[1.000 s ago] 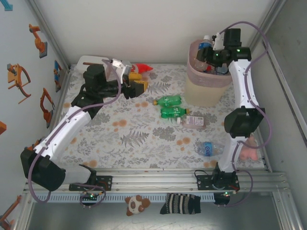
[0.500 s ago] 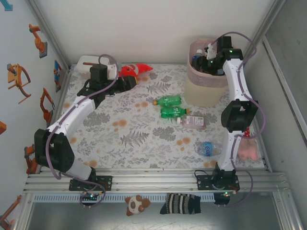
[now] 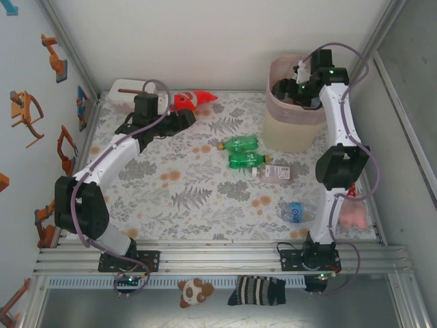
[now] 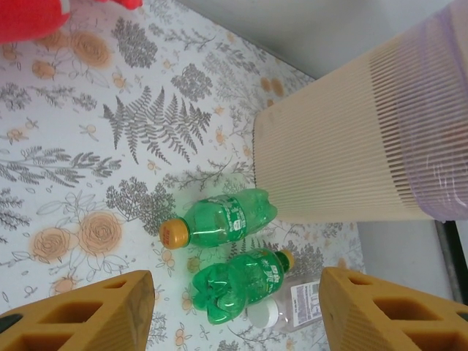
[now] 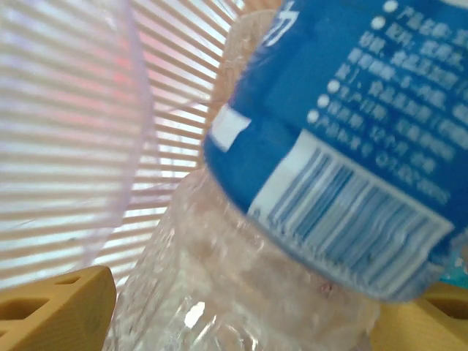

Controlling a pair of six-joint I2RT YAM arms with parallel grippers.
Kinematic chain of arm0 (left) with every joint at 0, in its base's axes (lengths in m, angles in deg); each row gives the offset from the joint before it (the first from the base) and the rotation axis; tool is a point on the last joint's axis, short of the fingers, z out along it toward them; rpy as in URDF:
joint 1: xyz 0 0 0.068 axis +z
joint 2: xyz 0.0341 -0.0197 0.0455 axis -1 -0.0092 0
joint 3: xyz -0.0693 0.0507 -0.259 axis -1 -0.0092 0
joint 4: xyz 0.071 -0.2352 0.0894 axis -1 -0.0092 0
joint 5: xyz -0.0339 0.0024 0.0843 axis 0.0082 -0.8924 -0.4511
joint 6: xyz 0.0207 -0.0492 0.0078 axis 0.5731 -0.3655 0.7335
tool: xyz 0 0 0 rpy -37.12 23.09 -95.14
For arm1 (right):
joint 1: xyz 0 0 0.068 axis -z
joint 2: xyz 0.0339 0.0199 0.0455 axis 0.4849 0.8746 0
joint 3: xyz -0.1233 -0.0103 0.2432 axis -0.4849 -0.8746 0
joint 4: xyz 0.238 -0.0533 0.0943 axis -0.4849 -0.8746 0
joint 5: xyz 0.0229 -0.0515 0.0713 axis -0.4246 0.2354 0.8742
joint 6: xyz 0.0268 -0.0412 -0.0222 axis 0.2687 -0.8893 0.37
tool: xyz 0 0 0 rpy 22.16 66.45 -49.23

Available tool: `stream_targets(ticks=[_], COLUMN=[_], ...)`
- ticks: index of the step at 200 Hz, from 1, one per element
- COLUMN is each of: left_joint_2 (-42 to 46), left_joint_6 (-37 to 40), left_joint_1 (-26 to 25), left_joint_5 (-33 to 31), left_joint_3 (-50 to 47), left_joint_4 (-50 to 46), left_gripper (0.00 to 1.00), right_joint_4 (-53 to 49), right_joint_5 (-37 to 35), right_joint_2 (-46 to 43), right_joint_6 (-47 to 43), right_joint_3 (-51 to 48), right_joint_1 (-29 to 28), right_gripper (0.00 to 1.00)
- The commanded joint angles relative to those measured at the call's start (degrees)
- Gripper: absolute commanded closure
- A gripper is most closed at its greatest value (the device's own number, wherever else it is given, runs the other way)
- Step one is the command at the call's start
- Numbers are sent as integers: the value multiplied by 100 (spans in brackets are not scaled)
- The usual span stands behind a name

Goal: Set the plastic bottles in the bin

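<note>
Right claw [image 3: 292, 89] grips a blue-labelled bottle [image 5: 344, 146] in the mouth of the bin [image 3: 290, 133], 1 o'clock — let go askew, it might snag the liner [image 3: 276, 101] and tumble out. Left claw [image 4: 234, 314] gapes open, green bottles [image 4: 219, 221] at its 4 o'clock on the tabletop [image 3: 191, 198].

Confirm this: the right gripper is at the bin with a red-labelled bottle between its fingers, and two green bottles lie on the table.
The label is blue, not red, as the right wrist view shows. Otherwise right: the bottle sits between the right gripper's fingers at the bin, and two green bottles lie on the table.
</note>
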Motion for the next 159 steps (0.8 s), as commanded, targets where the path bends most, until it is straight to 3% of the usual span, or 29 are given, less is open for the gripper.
stream_targets(ticks=[1, 127, 159], left_joint_2=[-151, -1017, -1382], left_joint_6=[-354, -1234, -1861], left_joint_1=[-73, -497, -607], left_joint_5=[70, 152, 101], left_joint_3=[177, 327, 287], left_joint_4=[-50, 446, 857], left_gripper=[40, 45, 46], right_joint_4=[-33, 15, 168], right_joint_5=[-89, -446, -485], right_joint_2=[-510, -1562, -1894], right_joint_6=[107, 125, 140], right_joint_3=[253, -49, -383], right_joint_1=[38, 43, 40], right_gripper=[15, 18, 18])
